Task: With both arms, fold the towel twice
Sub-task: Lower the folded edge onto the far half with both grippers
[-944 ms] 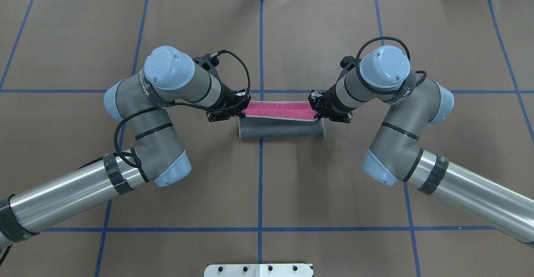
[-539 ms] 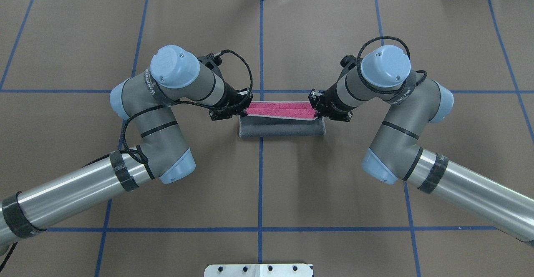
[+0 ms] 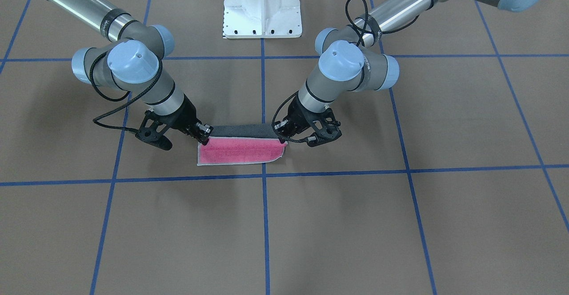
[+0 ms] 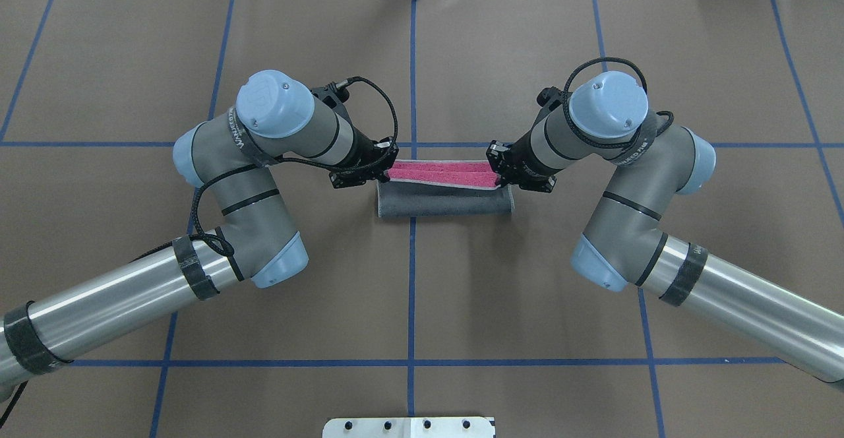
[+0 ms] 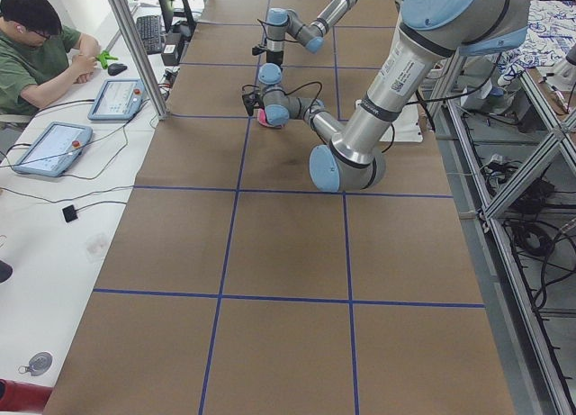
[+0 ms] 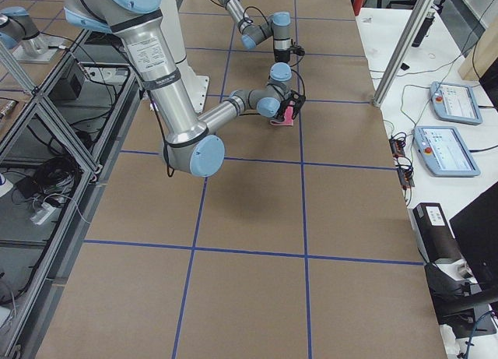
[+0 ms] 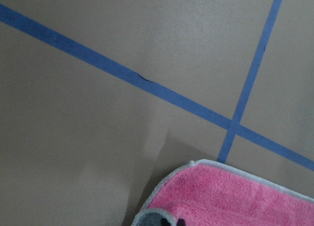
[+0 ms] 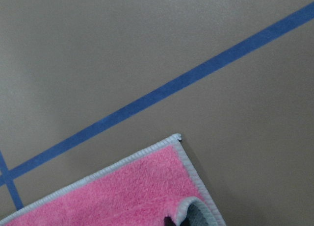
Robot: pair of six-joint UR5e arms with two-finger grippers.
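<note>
The towel lies at the middle of the table, partly folded, with a pink strip [image 4: 438, 174] on the far side and a dark grey roll [image 4: 445, 205] nearer the robot. In the front view the pink face [image 3: 240, 150] hangs in front of the grey part [image 3: 242, 130]. My left gripper [image 4: 386, 171] is shut on the towel's left end. My right gripper [image 4: 498, 174] is shut on its right end. Both hold the edge a little above the table. In the front view the left gripper [image 3: 282, 137] is on the right and the right gripper [image 3: 204, 136] is on the left. Both wrist views show a pink corner [image 7: 230, 196] [image 8: 122, 191].
The brown table cover carries a grid of blue tape lines [image 4: 412, 293]. The white pedestal base [image 3: 262, 6] stands at the robot's side. An operator [image 5: 36, 55] sits at a side table with tablets [image 5: 112, 98]. A metal post [image 6: 401, 55] stands at the far table edge.
My left arm's elbow and wrist have shifted a little to the right. The pink strip has narrowed slightly. Both grippers still hold the towel's ends.
</note>
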